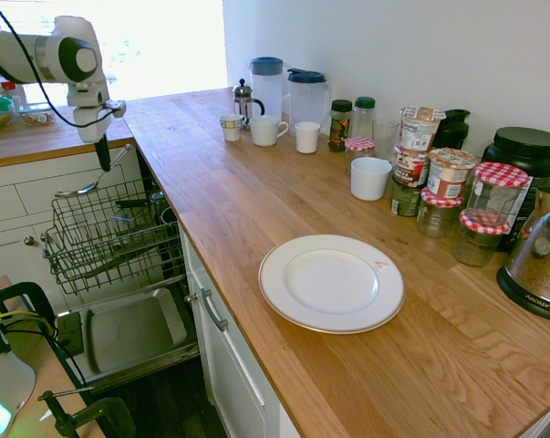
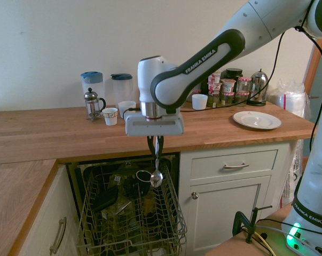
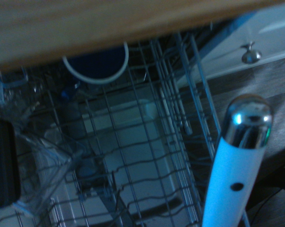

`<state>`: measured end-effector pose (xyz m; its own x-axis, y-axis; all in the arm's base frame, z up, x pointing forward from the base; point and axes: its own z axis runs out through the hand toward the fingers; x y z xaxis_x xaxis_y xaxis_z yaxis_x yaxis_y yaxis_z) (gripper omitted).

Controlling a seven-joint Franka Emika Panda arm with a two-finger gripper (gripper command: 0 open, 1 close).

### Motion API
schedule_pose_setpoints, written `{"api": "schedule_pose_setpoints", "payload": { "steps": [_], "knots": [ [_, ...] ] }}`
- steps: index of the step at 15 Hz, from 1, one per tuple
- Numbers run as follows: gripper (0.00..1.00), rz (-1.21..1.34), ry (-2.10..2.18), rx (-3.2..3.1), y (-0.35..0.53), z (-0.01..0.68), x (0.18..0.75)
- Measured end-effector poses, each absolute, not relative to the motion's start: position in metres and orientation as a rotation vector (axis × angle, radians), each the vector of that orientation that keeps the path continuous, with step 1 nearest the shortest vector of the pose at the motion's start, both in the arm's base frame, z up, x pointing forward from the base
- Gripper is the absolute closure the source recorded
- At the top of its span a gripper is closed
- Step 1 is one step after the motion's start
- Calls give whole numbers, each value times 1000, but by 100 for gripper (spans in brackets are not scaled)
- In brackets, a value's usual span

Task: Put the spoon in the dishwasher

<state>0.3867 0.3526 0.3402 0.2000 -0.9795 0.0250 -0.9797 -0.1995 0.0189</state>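
While fingers (image 2: 156,140) pinch the spoon (image 2: 156,173), the wrist view shows a blue mug (image 3: 96,64).

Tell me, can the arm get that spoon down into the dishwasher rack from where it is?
Probably yes. The gripper holds the spoon hanging bowl-down right over the pulled-out rack, with nothing between them, though dishes already sit in part of it.

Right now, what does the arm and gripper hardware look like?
Glossy white arm with black joint bands, one lettered FRANKA EMIKA. A black cable runs along it. The gripper has a white, boxy body with short dark fingers.
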Motion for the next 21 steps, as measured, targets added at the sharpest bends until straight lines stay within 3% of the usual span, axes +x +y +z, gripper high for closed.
{"api": "schedule_pose_setpoints", "payload": {
  "steps": [8,19,20,21],
  "knots": [
    [100,-13,-1918,2295,385,192,407],
    [100,-42,-1922,2214,382,116,420],
    [0,-46,-1923,2211,382,109,421],
    [0,-49,-1924,2211,381,105,422]
  ]
}}
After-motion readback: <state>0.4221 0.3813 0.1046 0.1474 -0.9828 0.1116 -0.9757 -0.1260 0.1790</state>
